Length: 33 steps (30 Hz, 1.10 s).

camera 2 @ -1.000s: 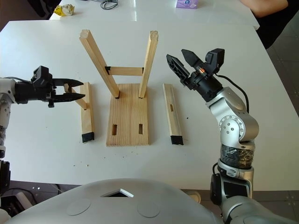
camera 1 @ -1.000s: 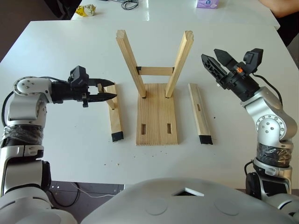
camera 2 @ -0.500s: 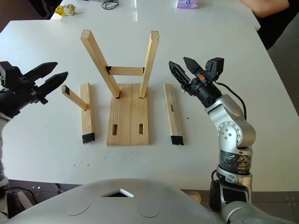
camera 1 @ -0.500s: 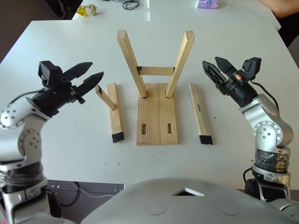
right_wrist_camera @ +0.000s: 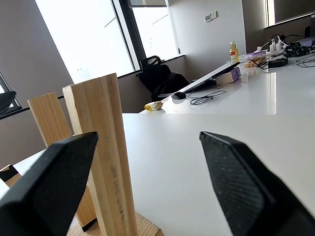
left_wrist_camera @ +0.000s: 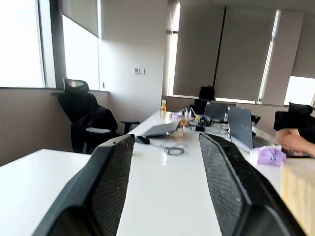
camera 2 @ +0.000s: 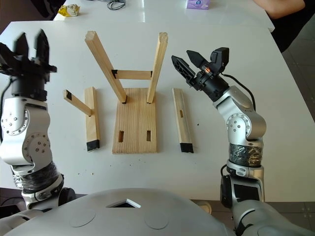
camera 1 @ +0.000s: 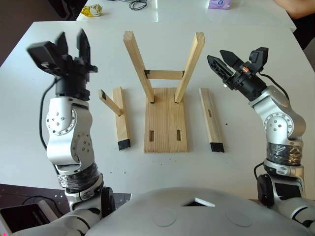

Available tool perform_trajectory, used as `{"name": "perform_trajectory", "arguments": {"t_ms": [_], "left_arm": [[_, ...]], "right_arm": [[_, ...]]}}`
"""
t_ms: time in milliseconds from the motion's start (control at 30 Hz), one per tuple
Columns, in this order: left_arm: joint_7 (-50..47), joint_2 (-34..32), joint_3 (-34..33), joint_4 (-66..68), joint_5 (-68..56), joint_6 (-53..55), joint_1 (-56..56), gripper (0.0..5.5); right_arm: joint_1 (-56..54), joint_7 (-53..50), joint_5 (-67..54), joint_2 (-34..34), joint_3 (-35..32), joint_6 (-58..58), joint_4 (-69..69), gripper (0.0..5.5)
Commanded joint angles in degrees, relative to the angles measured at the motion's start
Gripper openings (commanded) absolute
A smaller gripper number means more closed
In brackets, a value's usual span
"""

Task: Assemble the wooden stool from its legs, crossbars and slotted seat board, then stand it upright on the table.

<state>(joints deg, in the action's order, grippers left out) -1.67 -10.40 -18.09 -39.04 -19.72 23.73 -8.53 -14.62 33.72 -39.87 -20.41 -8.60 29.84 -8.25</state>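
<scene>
since the seat board [camera 1: 166, 123] lies flat at the middle of the tabletop [camera 1: 256, 147] with two upright legs [camera 1: 139, 66] standing in its far slots and tied by a crossbar [camera 1: 164, 74], we judge the step in hand to be building the second pair. the left loose leg [camera 1: 121, 115], with a crossbar stub [camera 1: 109, 102] pegged into its side, lies just beside the board toward the tabletop's left edge. the right loose leg [camera 1: 210, 118] lies just beside it toward the right edge. the near slots [camera 1: 151, 134] are empty.

our left hand [camera 1: 71, 34] is raised over the left part of the tabletop, partly open and holding nothing. our right hand [camera 1: 215, 55] is spread and likewise empty, near an upright leg's top but apart from it.

we should grip the right loose leg mid-length, line its mortise with the stub's free end, then press square.
</scene>
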Motion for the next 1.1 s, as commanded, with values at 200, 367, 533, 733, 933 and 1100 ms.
{"name": "perform_trajectory", "arguments": {"t_ms": [200, 367, 533, 733, 933, 1100], "left_arm": [[-5.0, 4.4, 3.5, 0.7, 4.5, 2.7, 9.2, 2.43], [-4.1, 7.7, 6.0, 10.9, 6.6, -0.9, 16.6, 2.43], [-2.5, 8.7, 6.7, 9.3, 4.4, -5.4, 15.2, 2.43], [-5.2, 8.5, 2.8, 1.2, 1.0, -5.3, 10.5, 2.43], [-7.3, 6.4, 0.3, -2.9, -0.9, -1.3, 5.0, 2.43], [-7.5, 7.1, 2.9, -2.1, -1.0, 0.3, 3.0, 2.43]], "right_arm": [[-2.5, 1.9, 0.8, -0.8, 1.7, 1.8, 2.0, 3.81], [-3.0, 2.0, 0.9, -0.5, 2.3, 2.5, 2.1, 3.81], [-2.6, 1.4, 0.0, 0.4, 2.6, 3.7, 0.2, 3.81], [-0.5, 0.7, -0.4, 1.1, 2.6, 4.7, -1.7, 3.81], [0.4, 0.3, -0.4, 1.3, 2.5, 5.1, -2.6, 3.81], [0.6, 0.1, -0.4, 1.8, 2.8, 5.2, -3.2, 3.81]]}}
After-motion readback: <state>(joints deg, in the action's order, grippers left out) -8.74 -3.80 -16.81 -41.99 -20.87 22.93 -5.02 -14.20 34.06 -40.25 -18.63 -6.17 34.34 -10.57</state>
